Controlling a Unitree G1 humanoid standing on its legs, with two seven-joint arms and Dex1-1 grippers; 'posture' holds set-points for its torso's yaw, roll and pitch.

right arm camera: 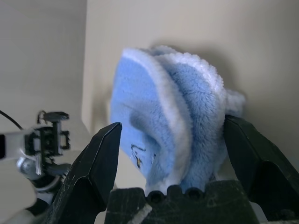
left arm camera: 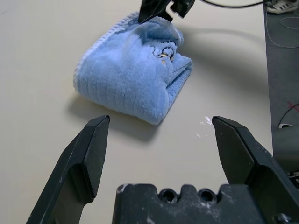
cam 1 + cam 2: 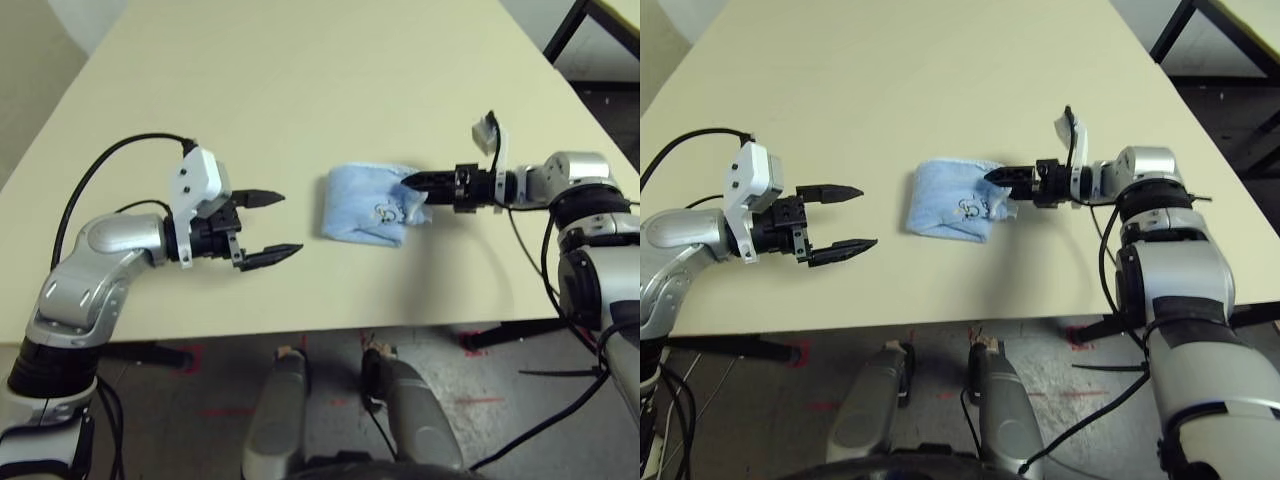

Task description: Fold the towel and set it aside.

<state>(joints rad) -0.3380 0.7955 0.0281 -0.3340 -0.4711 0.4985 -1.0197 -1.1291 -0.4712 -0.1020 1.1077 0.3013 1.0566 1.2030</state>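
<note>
The towel (image 3: 366, 204) lies folded into a thick bundle on the counter (image 3: 300, 90), between my 2 grippers. My right gripper (image 3: 412, 184) is spread wide at the towel's edge, its fingers (image 1: 96, 158) either side of the layered cloth, not pinching it. My left gripper (image 3: 275, 226) hangs spread and empty, well apart from the towel, pointing toward it.

**Bare tabletop, marked floor**

A pale cream tabletop (image 3: 300, 90) spans the scene. Below its near edge lies grey floor (image 3: 200, 400) with small red marks (image 3: 480, 400). At far right stands a black metal frame (image 3: 570, 30) on darker floor.
</note>
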